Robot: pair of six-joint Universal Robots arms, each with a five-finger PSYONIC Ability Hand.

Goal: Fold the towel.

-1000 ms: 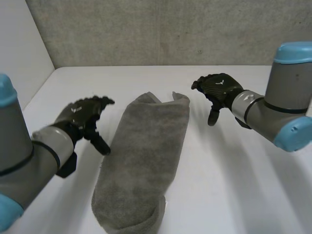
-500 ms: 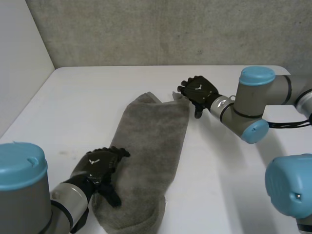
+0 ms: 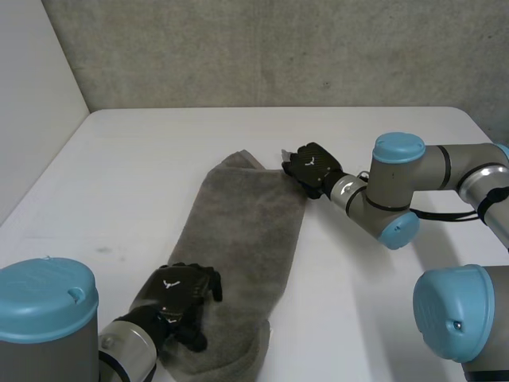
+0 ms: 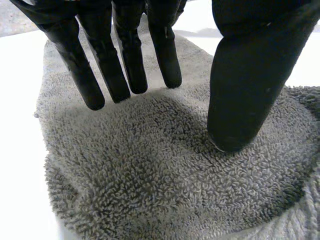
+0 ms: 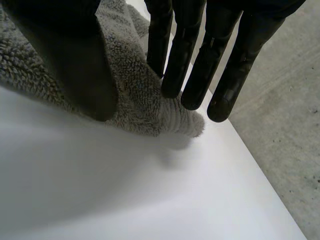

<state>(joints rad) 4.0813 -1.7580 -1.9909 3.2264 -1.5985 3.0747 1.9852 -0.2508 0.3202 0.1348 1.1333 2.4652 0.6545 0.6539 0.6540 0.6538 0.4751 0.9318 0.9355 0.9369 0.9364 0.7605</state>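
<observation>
The towel [image 3: 238, 239] lies on the white table [image 3: 143, 159] as a long grey strip, already doubled lengthwise. It runs from the near end at 6 o'clock up to the far end at about 1 o'clock.

One second ago both my hands hung beside it, well apart from the cloth. Now my left hand [image 3: 179, 298] has come down on the near end, at the 7 o'clock corner. Its fingers [image 4: 125, 65] are straight and spread away from the thumb [image 4: 245, 100], whose tip touches the pile. My right hand [image 3: 312, 167] has reached the far corner at 1 o'clock. Its fingers [image 5: 200, 60] are also straight, and the corner of the towel [image 5: 135, 90] sits between them and the thumb, not yet pinched.

I judge that the reach is finished and the grasp for the next fold comes now.

In the head view my palms cover both corners. I cannot tell if my left fingertips press the cloth or hover just above it.
</observation>
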